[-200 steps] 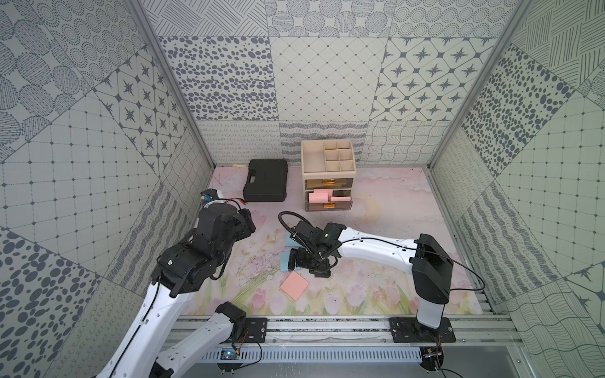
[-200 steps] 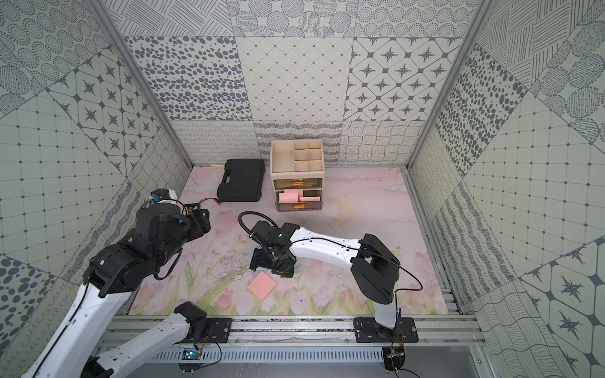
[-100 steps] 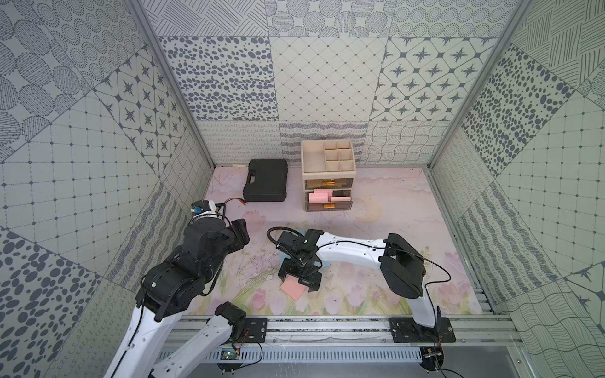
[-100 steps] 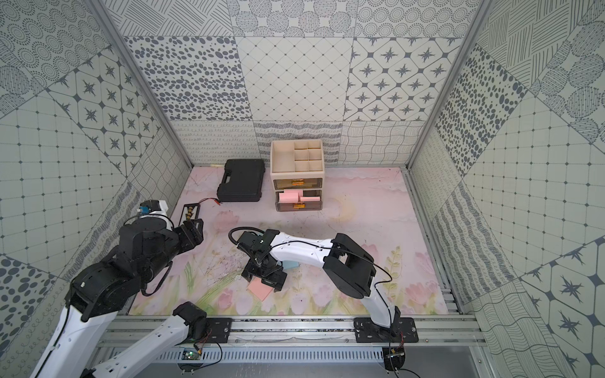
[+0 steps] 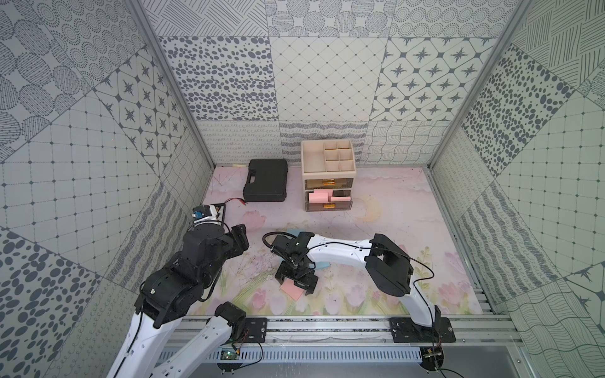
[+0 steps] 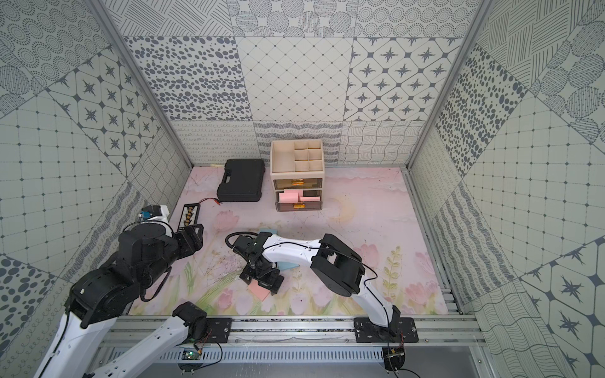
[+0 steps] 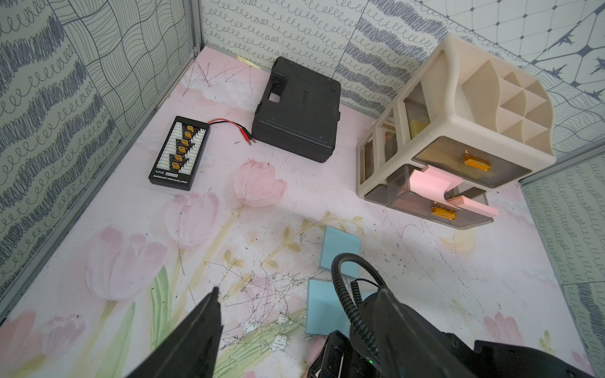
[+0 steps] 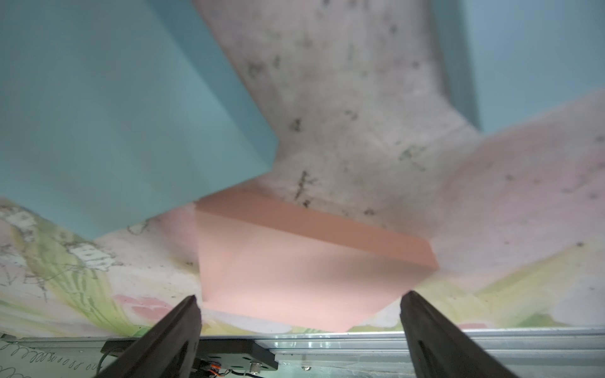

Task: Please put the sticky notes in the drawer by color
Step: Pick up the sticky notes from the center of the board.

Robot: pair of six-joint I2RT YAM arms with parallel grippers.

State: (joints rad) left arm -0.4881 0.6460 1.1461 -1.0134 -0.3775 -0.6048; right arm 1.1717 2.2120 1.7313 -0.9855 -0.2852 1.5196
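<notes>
Right gripper point(image 8: 299, 295): spread to its widest and pinching nothing — its fingers point(image 8: 173, 330) stand on either side of the pink pad point(image 8: 294, 278); whether they touch it cannot be told.
Pink pad: lies flat on the bench point(image 5: 393, 229), straight under the right gripper and between its fingers.
Left gripper point(image 7: 298, 289): spread and empty, hanging above the bench, off to the side of the right gripper.
Blue pads point(image 8: 114, 114): three, two of them just past the pink pad from the right gripper, one off towards each finger.
Drawer cabinet point(image 5: 328, 173): well apart from both grippers, at the far wall; the drawer under its top one is pulled out, with pink sticky notes point(image 5: 319, 197) inside.
Right wrist view only: the pink pad's thickness and its place between the fingers — in both top views the gripper covers most of it, leaving one corner out.
Left wrist view only: two of the blue pads nearly whole, where the top views give only corners beside the right arm; also one pink note in the drawer bowed upward.
Black case point(image 5: 265, 180), charging board point(image 7: 179, 152): beyond the left gripper, well apart from it.
</notes>
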